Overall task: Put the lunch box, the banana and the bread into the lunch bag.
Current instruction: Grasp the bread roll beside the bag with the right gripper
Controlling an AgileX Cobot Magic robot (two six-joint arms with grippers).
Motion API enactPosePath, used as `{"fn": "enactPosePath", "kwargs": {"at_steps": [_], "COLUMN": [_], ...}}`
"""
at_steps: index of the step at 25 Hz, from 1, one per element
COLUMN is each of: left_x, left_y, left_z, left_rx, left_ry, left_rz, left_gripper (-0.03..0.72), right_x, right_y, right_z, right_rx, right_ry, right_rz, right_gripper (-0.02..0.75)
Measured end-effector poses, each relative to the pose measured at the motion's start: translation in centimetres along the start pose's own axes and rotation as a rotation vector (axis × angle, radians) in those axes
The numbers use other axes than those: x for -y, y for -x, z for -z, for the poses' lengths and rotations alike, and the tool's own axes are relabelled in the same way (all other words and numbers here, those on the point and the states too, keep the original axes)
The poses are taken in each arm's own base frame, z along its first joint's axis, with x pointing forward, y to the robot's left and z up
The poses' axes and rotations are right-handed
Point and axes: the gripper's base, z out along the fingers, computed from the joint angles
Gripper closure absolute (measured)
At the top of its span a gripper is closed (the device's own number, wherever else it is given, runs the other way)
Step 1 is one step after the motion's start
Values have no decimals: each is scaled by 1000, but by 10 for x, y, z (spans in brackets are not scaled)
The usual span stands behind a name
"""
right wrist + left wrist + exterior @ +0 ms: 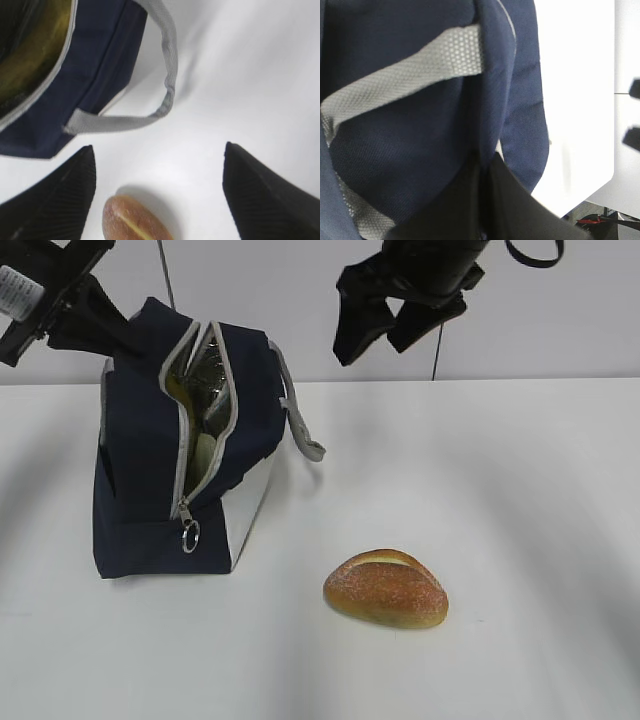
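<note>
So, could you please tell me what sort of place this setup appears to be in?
Probably a lab or test bench rather than a kitchen: a bare white table against a plain white wall, two robot arms above, and only a lunch bag and bread as props.

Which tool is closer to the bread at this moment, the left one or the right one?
Right. The right tool hangs open above the bread; the left tool is at the lunch bag, farther away.
</note>
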Motion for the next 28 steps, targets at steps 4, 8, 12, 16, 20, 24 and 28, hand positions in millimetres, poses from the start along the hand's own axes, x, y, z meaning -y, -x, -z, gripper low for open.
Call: {"fn": "enactPosePath", "kwargs": {"at_steps": [4,8,12,16,20,24,28], "left_x": [0,0,0,0,0,0,0], "left_y": [0,0,0,0,0,0,0], "left_z": [0,0,0,0,0,0,0], "left_rx": [0,0,0,0,0,0,0], "left_ry": [0,0,0,0,0,0,0], "left_rz": [0,0,-1,-5,-5,-8,-8], "left_gripper": [691,691,691,691,691,691,691], "right_x": [-9,-17,-25,-29,-28,-25,-21], "right_y": [-34,-75,-114,-140,-144,-144,-148], "right_z": [5,-8,-29,-51,-61,-75,-95], "right_rx": [-93,-220,-295,-289,-232,-219,-242], "right_ry": [16,75,163,202,196,209,230], "right_rz": [96,159,179,217,303,381,411], "right_gripper": [155,155,155,155,154,111,87]}}
